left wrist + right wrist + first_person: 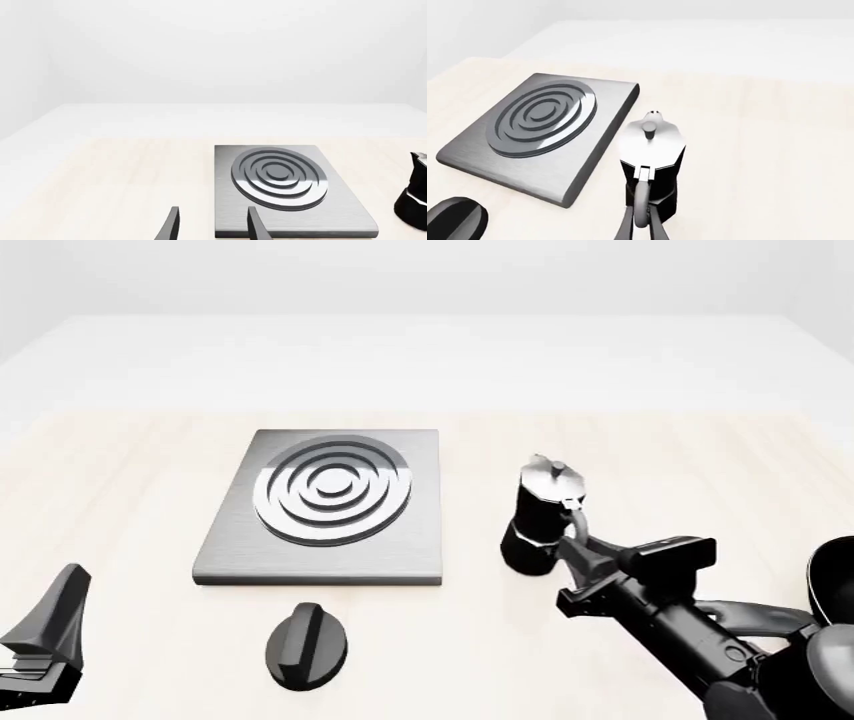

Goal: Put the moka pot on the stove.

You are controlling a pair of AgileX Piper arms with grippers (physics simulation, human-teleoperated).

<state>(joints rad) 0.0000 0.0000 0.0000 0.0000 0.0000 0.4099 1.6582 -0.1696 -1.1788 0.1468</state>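
Beside the stove [327,510], my right pincer [577,545] grips the moka pot [541,515] by its handle; my left pincer [212,225] hangs wide.

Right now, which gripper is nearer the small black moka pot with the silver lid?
Right. The right gripper has its fingers at the moka pot handle; the left gripper sits far off, beyond the stove.

Bright even render lighting, faint soft shadows, sharp, no blur
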